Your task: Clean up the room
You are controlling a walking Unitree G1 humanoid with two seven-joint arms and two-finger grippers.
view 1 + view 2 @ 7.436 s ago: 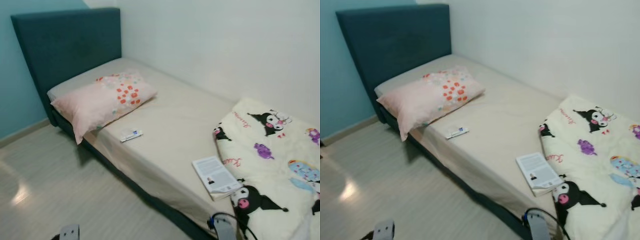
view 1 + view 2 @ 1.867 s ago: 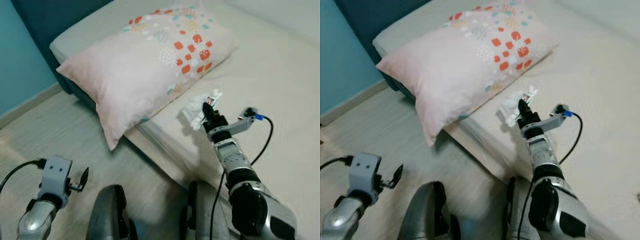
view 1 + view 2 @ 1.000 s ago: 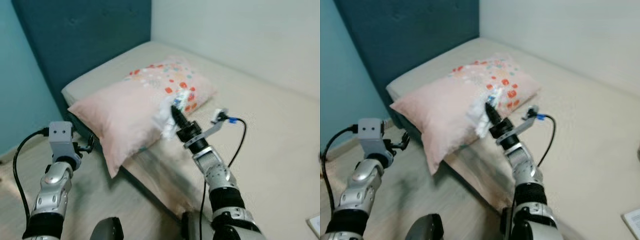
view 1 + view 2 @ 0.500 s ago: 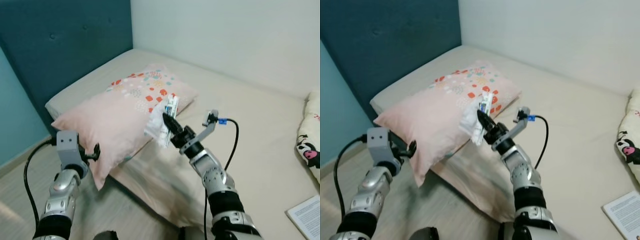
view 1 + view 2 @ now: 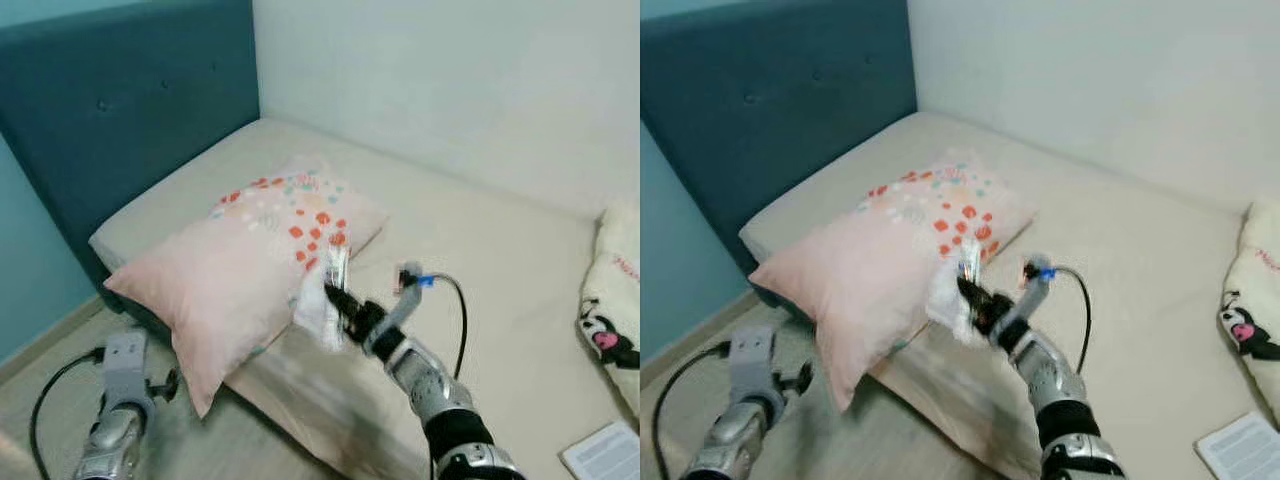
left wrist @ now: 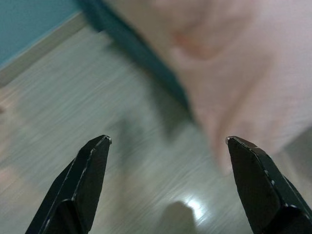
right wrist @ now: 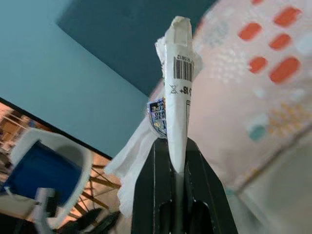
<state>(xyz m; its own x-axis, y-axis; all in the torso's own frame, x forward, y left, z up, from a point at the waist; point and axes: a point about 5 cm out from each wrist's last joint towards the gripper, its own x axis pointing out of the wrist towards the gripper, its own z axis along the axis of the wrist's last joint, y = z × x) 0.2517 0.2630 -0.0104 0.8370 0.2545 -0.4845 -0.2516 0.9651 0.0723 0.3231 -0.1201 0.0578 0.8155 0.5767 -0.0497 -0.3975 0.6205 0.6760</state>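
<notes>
The left gripper [image 6: 165, 185] has dropped, fingers spread; right fingers [image 7: 171, 161] pinch the wrapper [image 7: 176, 92].

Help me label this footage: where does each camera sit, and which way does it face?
Left eye, right eye: on the head, looking down at the bed and pillow; both arms show, right claw holding a wrapper.
Left wrist: along the open left claw, down at the floor beside the pillow.
Right wrist: along the right claw, shut on the wrapper.
Shared: pillow in all views.
</notes>
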